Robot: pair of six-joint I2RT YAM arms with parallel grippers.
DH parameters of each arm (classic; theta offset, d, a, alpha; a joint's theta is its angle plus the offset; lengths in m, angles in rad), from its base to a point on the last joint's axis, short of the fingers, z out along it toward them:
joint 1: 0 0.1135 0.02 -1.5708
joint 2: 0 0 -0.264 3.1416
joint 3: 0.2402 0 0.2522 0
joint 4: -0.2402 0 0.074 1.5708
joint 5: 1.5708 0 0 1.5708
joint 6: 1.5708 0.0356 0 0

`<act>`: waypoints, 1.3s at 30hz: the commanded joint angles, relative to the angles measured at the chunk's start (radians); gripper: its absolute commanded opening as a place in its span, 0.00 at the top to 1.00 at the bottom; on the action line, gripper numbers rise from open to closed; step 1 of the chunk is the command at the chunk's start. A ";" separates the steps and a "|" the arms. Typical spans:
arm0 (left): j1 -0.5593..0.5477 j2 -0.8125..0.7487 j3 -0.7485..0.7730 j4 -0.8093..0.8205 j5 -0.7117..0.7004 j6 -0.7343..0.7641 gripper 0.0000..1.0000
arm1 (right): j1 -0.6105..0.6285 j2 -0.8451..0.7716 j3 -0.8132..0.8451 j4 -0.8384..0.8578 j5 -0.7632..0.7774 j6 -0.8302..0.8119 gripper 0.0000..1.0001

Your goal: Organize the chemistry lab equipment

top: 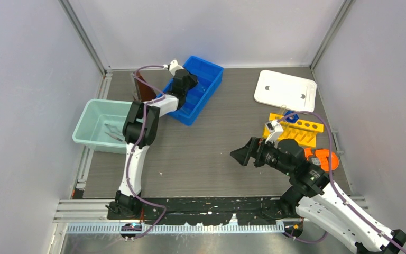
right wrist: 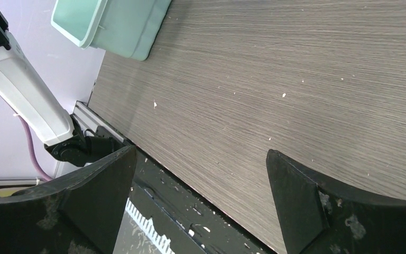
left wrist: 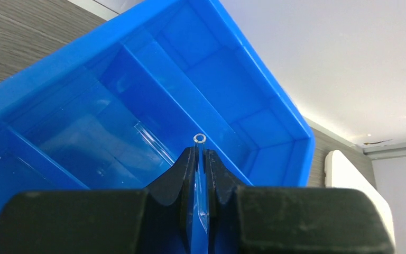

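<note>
glass tube shows only its open end, pinched in left pincer.

Overhead from behind, left wrist close on blue bin — right wrist well above table

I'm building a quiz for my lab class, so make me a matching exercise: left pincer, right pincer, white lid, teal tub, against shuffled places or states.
1 left pincer
2 right pincer
3 white lid
4 teal tub

A open above the table
B table's far right corner
C shut on a glass tube
D table's left edge

Pairs: 1-C, 2-A, 3-B, 4-D
</note>
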 commanded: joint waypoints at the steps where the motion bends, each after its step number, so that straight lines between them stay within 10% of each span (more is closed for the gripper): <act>1: 0.011 0.007 0.058 0.081 -0.022 0.071 0.91 | 0.003 -0.014 0.030 0.003 0.039 -0.008 0.00; 19: 0.012 -0.187 0.006 -0.066 0.074 0.132 0.54 | 0.003 -0.010 0.162 -0.192 0.314 0.083 0.00; 23: 0.009 -0.308 0.009 -0.207 0.148 0.184 0.01 | 0.003 0.004 0.228 -0.272 0.341 0.045 0.00; 39: -0.027 -0.840 -0.248 -0.935 0.401 0.450 0.00 | 0.002 0.024 0.283 -0.424 0.505 0.053 0.00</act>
